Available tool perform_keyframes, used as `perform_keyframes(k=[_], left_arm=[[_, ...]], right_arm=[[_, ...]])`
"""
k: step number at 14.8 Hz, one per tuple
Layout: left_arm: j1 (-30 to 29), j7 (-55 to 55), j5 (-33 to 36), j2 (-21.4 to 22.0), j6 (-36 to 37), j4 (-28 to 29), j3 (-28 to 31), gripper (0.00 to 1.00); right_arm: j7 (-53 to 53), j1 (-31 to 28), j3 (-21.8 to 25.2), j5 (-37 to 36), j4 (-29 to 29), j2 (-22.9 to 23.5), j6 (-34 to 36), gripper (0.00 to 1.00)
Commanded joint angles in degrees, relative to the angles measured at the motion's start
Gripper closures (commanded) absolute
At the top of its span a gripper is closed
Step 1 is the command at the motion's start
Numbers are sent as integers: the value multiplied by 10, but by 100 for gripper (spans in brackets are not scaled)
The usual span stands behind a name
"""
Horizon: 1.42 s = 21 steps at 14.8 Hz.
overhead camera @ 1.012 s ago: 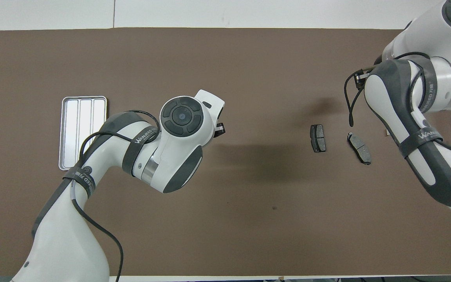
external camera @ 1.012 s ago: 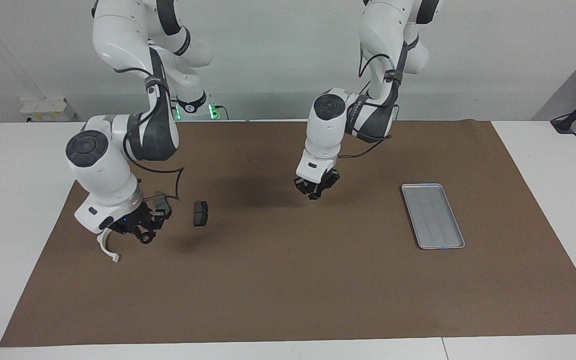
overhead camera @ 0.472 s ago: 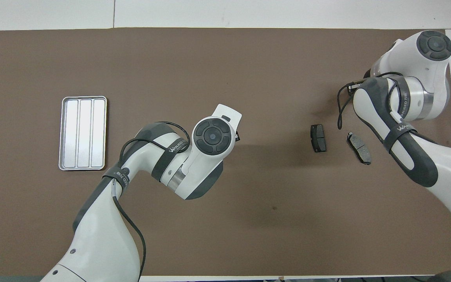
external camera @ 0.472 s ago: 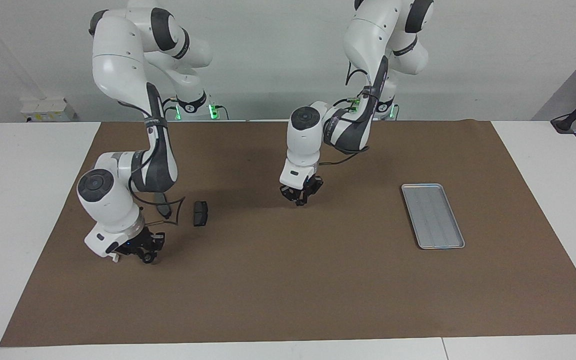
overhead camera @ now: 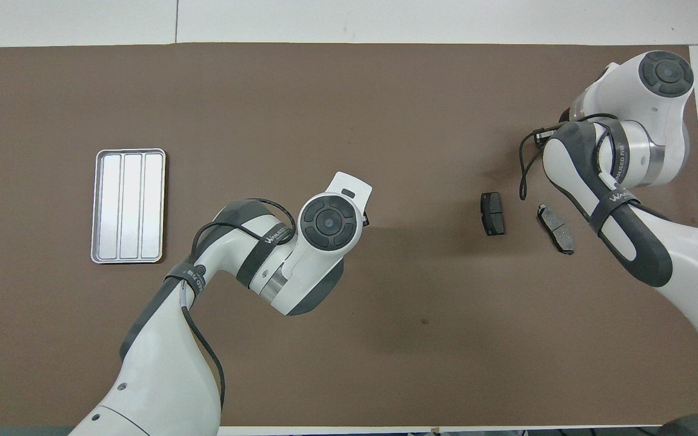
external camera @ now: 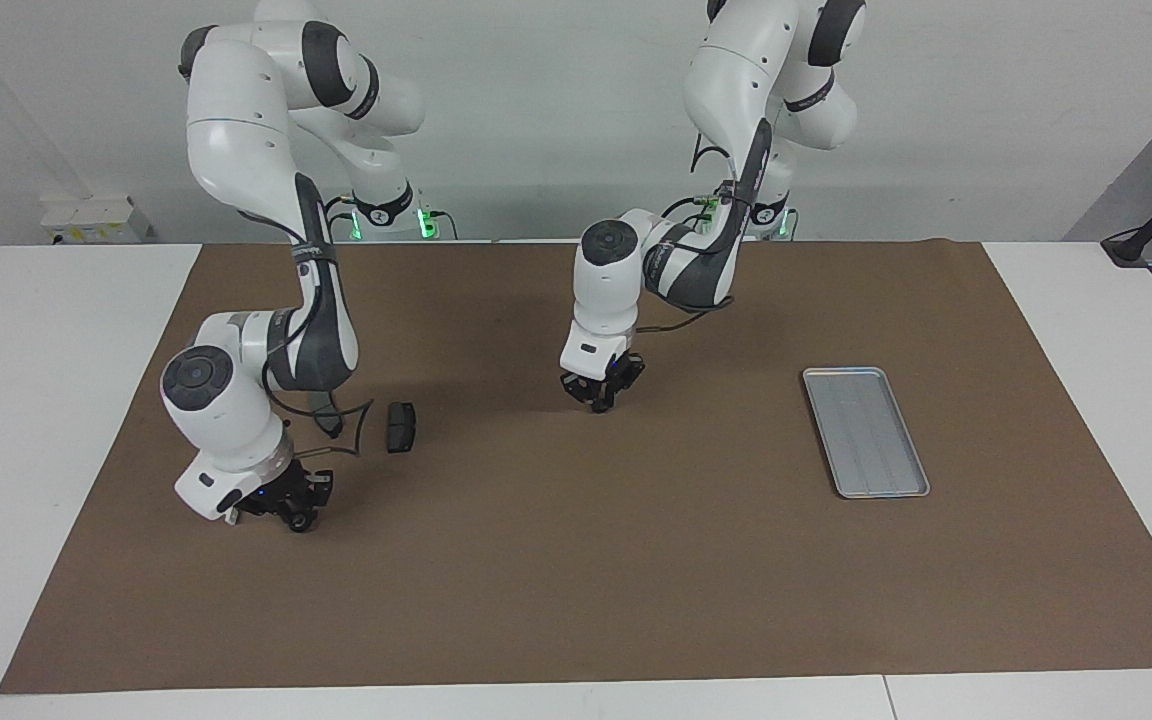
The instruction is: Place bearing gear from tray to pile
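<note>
The right arm is seen coming from its base at the robots' end of the desk (external camera: 56, 400); it is bent down sharply, with the wrist turned so that the right end effector (external camera: 281, 510) is low over the brown mat (external camera: 576, 560), at the right arm's end of the desk. It looks very close to the mat, but contact cannot be confirmed. A small white piece (external camera: 230, 516) is seen at its side, partly hidden by the wrist, so what it is cannot be told. How wide this end effector stands cannot be told from these views, nor if anything is pinched. In the overhead view the tool is covered by the arm's own wrist. The left arm is folded over the middle of the mat, its forearm pointing down, and the left end effector (external camera: 598, 398) hangs just over the mat with its tips a little apart, most likely holding something, though it cannot be made out between them. The tray (external camera: 865, 431) lies flat at the left arm's end of the desk, well apart from both arms, and only its ridges are visible inside. Of the pile, two dark brake pads are seen: one brake pad (overhead camera: 492, 213) lies free on the mat, and the second brake pad (overhead camera: 556, 228) lies just beside it, toward the right arm's end, partly under the right arm. No bearing gear can be made out anywhere.
</note>
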<state>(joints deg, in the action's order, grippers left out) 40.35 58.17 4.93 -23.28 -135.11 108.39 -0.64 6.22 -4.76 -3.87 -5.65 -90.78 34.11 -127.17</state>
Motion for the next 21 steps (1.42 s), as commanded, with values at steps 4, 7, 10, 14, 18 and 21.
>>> perform_keyframes(k=[4,7,10,14,18,21], left_arm=[[1,-2,16,8,4,2,12,46],[-24,-37,16,22,70,-41,11,42],[-75,-99,16,48,148,-112,11,39],[-184,-257,10,54,269,-218,9,38],[-293,-384,5,81,295,-230,13,37],[-345,-449,-19,132,291,-228,14,35]], right_arm=[[11,2,-6,1,-7,-33,26,0],[10,18,-6,0,-3,-71,78,0],[-50,52,-7,2,2,-108,131,0],[-301,160,-12,10,14,-126,184,0],[-506,271,-15,22,10,-126,171,0],[-546,316,-15,34,-3,-115,123,0]])
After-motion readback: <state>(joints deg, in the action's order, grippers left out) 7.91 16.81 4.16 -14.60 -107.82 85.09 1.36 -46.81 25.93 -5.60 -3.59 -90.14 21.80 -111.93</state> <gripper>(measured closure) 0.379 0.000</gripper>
